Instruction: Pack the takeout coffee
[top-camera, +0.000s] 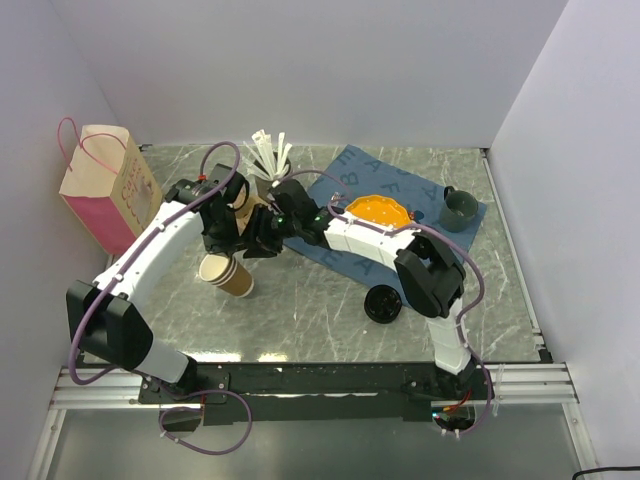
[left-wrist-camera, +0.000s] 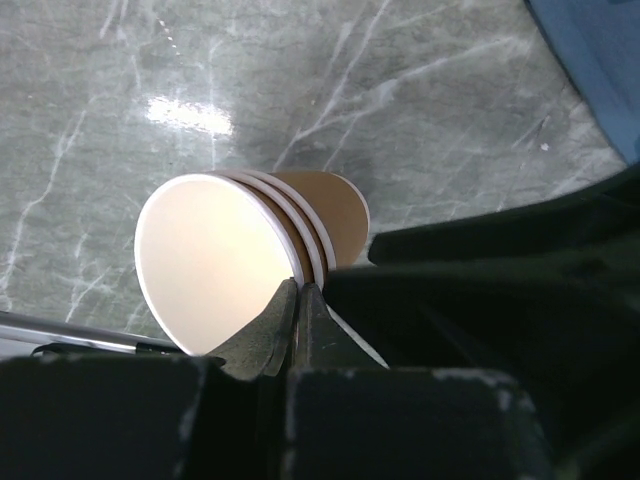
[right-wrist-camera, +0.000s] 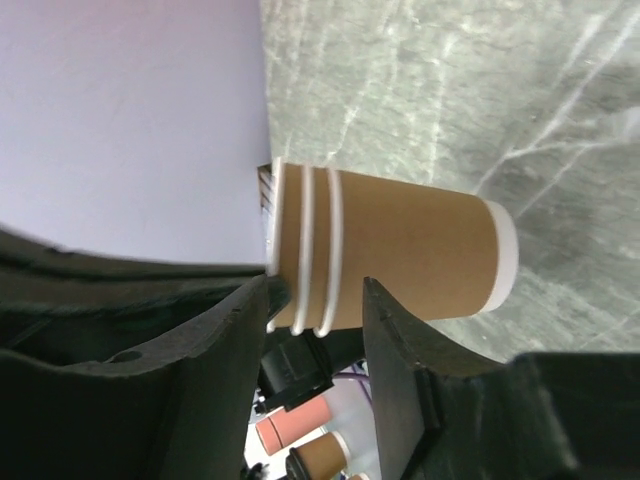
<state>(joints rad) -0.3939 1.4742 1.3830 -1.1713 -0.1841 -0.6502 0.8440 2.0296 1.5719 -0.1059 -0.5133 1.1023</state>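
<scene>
Over the marble table (top-camera: 310, 305), my left gripper (left-wrist-camera: 296, 296) is pinched tight on the rim of a nested stack of lidless kraft cups (left-wrist-camera: 205, 262). It holds the stack tipped on its side, pale mouth toward that wrist camera, apparently to anchor it for the other arm. My right gripper (right-wrist-camera: 312, 290) stands parted across the stack's three white rims, one finger against the rim at the mouth end and the other seemingly just clear of the cup wall. That stance suggests an attempt to peel one cup free. The takeout coffee itself, a lidded cup, shows plainly in no view; whether it is hidden behind my two wrists, I cannot tell. A flat black lid (top-camera: 383, 303) lies on the table near my right arm, well apart from the cups. The pink-and-kraft paper bag (top-camera: 105, 188) stands upright at the far left, the likely place for packing.
</scene>
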